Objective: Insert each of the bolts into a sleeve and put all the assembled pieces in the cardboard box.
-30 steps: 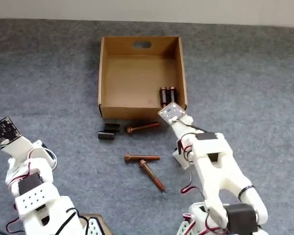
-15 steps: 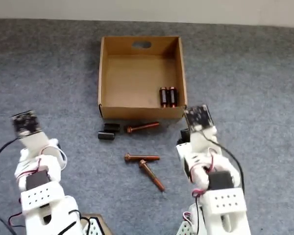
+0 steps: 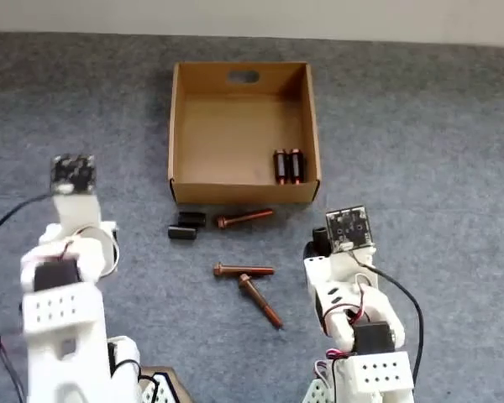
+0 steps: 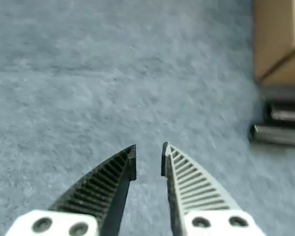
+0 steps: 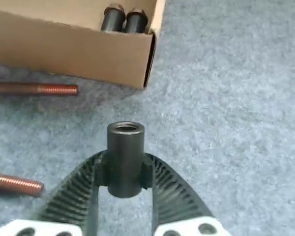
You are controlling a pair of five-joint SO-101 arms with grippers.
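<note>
The right gripper point(image 5: 124, 160) is clamped on a black sleeve point(image 5: 125, 147) (open bore pointing away from the wrist) above grey carpet point(image 5: 226, 98), near the cardboard box point(image 5: 69, 49) corner. The left gripper point(image 4: 148, 147) is barely parted and holds nothing, near 2 loose sleeves point(image 4: 278, 133). 3 bolts point(image 3: 244, 270) lie on the carpet between the arms. 2 assembled pieces point(image 3: 288, 165) rest inside the box, against its wall on the right arm's side.

The high view looks down over the whole surface point(image 3: 420, 126). Wrist views sit low, close behind the left gripper point(image 4: 148, 156) and right gripper point(image 5: 123, 167), each catching the cardboard box point(image 3: 178, 126) shared by all three.
</note>
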